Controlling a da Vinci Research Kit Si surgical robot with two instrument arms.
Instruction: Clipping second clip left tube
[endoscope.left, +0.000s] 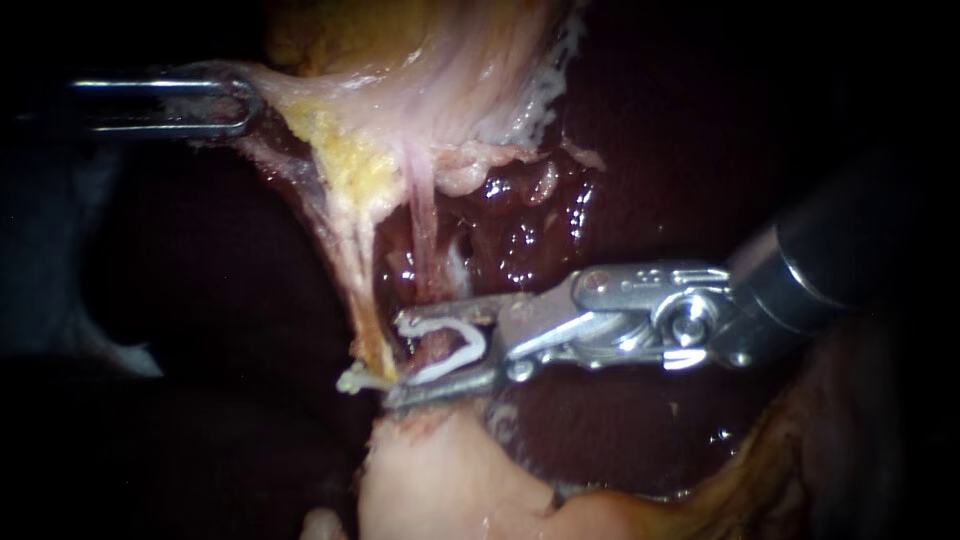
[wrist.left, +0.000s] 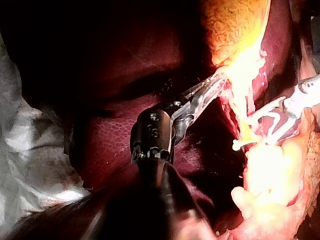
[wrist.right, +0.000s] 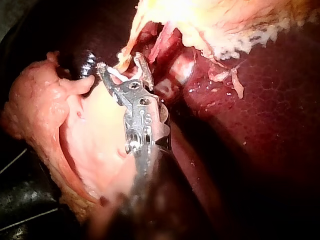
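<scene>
— When you looked through the endoscope, where was the tube (endoscope.left: 424, 230)?
— It was a thin yellow-orange string that ran from far to near. My right instrument (endoscope.left: 420, 355) came in from the right, straight across it. Its jaws held a white clip (endoscope.left: 435, 323). The clip's mouth faced left, and I think the tube was just left of it.
— And the other one?
— My left instrument (endoscope.left: 240, 100) was well apart, far to the left. Its jaws were pinched on pale tissue (endoscope.left: 300, 105), which looked stretched tight.
— What did the left wrist view show?
— It showed the same pinch on the pale tissue. The clip was ahead of that instrument and not touching it.
— And the right wrist view?
— The clip sat between the right jaws, with its mouth pointing ahead into the tissue. I could not pick out the tube there.
— So which one was closer?
— The right one, by a lot. I'd say it still had to move further left, straight across the tube, and then squeeze.
</scene>
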